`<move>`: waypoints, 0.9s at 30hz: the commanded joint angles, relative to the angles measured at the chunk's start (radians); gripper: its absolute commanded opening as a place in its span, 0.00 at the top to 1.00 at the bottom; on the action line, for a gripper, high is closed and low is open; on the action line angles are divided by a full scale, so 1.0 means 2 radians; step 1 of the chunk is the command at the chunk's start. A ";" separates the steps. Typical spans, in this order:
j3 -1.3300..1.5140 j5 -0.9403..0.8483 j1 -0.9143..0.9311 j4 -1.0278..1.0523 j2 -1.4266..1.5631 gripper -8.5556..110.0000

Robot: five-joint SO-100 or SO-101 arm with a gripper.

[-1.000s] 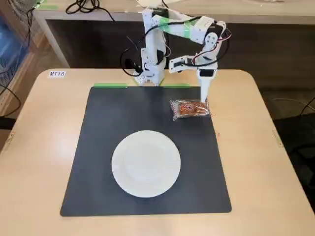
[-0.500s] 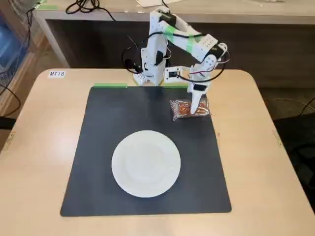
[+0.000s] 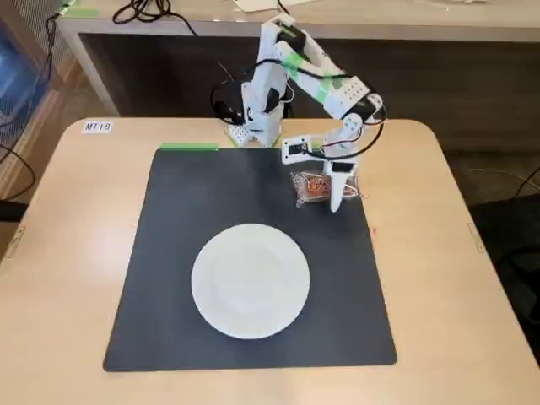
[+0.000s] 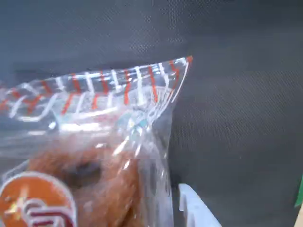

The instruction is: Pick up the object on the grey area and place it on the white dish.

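The object, an orange-brown snack in a clear crinkly wrapper, lies at the upper right of the grey area. My gripper points down at it, with one white finger against the snack's right side. The other finger is hidden, so I cannot tell whether the jaws are closed. In the wrist view the object fills the lower left, very close, with the grey area behind it and one white finger at the bottom edge. The white dish sits empty on the mat, below and left of the gripper.
The arm's base stands at the table's far edge, behind the mat. A strip of green tape lies at the mat's upper left corner. Light wooden tabletop surrounds the mat. A bench with cables runs behind the table.
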 commanded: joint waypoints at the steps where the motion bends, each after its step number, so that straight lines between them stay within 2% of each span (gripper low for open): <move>1: 0.021 -0.008 0.009 -0.029 0.030 0.51; 5: 0.037 -0.028 0.015 -0.064 0.030 0.54; 11: 0.064 -0.035 0.015 -0.123 0.031 0.65; 27: 0.091 -0.110 0.025 -0.265 0.074 0.74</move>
